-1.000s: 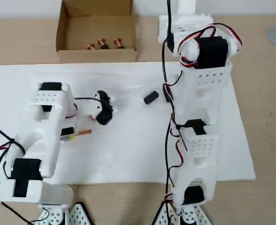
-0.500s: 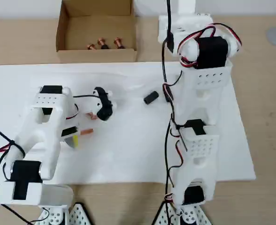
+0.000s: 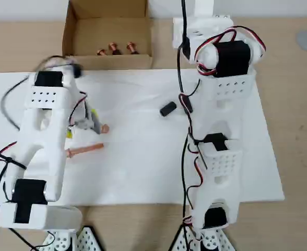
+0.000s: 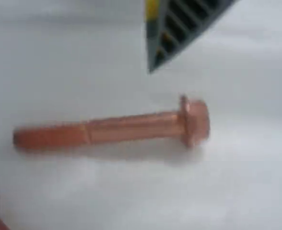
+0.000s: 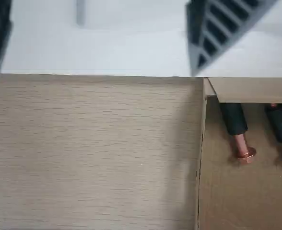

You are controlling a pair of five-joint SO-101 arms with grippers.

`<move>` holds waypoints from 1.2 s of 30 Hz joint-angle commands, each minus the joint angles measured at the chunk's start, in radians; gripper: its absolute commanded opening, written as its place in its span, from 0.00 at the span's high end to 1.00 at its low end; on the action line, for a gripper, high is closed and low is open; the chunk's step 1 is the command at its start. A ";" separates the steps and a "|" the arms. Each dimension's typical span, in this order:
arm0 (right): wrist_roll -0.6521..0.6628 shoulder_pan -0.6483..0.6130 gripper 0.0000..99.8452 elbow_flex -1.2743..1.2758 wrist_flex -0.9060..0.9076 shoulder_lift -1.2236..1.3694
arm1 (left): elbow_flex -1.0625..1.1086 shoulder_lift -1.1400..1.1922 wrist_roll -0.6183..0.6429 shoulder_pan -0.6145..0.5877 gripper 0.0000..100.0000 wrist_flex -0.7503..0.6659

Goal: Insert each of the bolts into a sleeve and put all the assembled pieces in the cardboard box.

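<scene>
Copper bolt [image 4: 112,129] is seen lying loose just beyond the left pincer [image 3: 84,124], spread open and empty; it could be rolled aside if clipped off-centre.

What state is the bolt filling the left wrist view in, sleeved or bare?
Bare: the bolt lies flat on the mat, whole shank exposed; a sleeve lies apart.

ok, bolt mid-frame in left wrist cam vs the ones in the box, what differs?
The loose bolt is bare, full shank showing; the boxed bolts wear black sleeves, only head ends out. The loose bolt lies on the white sheet; the boxed bolts lie in the cardboard box. Both are copper-coloured with flanged heads.
</scene>
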 commanded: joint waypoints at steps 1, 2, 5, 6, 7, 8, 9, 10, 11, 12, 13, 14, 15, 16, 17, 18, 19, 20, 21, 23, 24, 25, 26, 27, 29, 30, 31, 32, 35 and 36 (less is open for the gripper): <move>-0.002 -0.016 0.70 -0.041 0.015 -0.022 | 0.011 -0.031 0.407 -0.011 0.74 0.009; -0.002 -0.016 0.70 -0.041 0.015 -0.022 | 0.009 -0.031 0.413 -0.009 0.74 0.009; -0.002 -0.016 0.70 -0.041 0.015 -0.022 | 0.012 -0.031 0.419 -0.006 0.74 0.012; -0.002 -0.015 0.70 -0.041 0.015 -0.022 | 0.014 -0.031 0.419 -0.011 0.74 0.012; 0.000 -0.012 0.70 -0.041 0.015 -0.022 | 0.017 -0.031 0.420 -0.021 0.74 0.012; 0.000 -0.012 0.70 -0.041 0.015 -0.022 | 0.031 -0.031 0.425 -0.040 0.74 0.012; 0.000 -0.012 0.70 -0.041 0.015 -0.022 | 0.052 -0.031 0.451 -0.055 0.74 0.012; 0.000 -0.012 0.70 -0.041 0.015 -0.022 | 0.083 -0.031 0.499 -0.068 0.74 0.011; 0.000 -0.013 0.70 -0.041 0.015 -0.022 | 0.114 -0.031 0.551 -0.077 0.74 0.011; 0.000 -0.015 0.70 -0.041 0.015 -0.022 | 0.144 -0.030 0.589 -0.089 0.74 0.002; 0.000 -0.015 0.70 -0.041 0.015 -0.022 | 0.173 -0.030 0.601 -0.094 0.74 -0.012; 0.000 -0.015 0.70 -0.041 0.015 -0.022 | 0.206 -0.030 0.603 -0.097 0.74 -0.026; 0.000 -0.015 0.70 -0.041 0.015 -0.022 | 0.235 -0.030 0.603 -0.100 0.74 -0.038; 0.000 -0.015 0.70 -0.041 0.015 -0.022 | 0.261 -0.030 0.603 -0.103 0.74 -0.055; 0.000 -0.015 0.70 -0.041 0.015 -0.022 | 0.287 -0.030 0.603 -0.103 0.74 -0.075; 0.000 -0.015 0.70 -0.041 0.015 -0.022 | 0.311 -0.030 0.603 -0.104 0.74 -0.094; 0.000 -0.013 0.70 -0.041 0.015 -0.022 | 0.331 -0.030 0.603 -0.104 0.74 -0.115; 0.000 -0.013 0.70 -0.041 0.015 -0.022 | 0.347 -0.030 0.603 -0.104 0.74 -0.133; 0.000 -0.013 0.70 -0.041 0.015 -0.022 | 0.359 -0.030 0.603 -0.103 0.74 -0.158; 0.000 -0.013 0.70 -0.041 0.015 -0.022 | 0.382 -0.030 0.603 -0.103 0.74 -0.216; 0.000 -0.013 0.70 -0.041 0.015 -0.022 | 0.394 -0.030 0.605 -0.103 0.74 -0.249; 0.000 -0.015 0.70 -0.041 0.015 -0.022 | 0.410 -0.030 0.605 -0.103 0.74 -0.281; 0.000 -0.015 0.70 -0.041 0.015 -0.022 | 0.427 -0.030 0.605 -0.103 0.74 -0.307; 0.000 -0.015 0.70 -0.041 0.015 -0.024 | 0.445 -0.030 0.605 -0.103 0.74 -0.334; 0.000 -0.013 0.70 -0.041 0.015 -0.024 | 0.483 -0.030 0.605 -0.103 0.74 -0.387; 0.000 -0.013 0.70 -0.041 0.015 -0.024 | 0.499 -0.030 0.605 -0.103 0.74 -0.408; 0.000 -0.012 0.70 -0.041 0.015 -0.024 | 0.508 -0.030 0.605 -0.103 0.75 -0.423; 0.000 -0.012 0.70 -0.041 0.015 -0.024 | 0.511 -0.030 0.605 -0.103 0.78 -0.434; 0.000 -0.012 0.70 -0.041 0.015 -0.024 | 0.496 -0.031 0.601 -0.103 0.93 -0.443; 0.000 -0.012 0.70 -0.041 0.015 -0.024 | 0.483 -0.031 0.600 -0.103 1.00 -0.443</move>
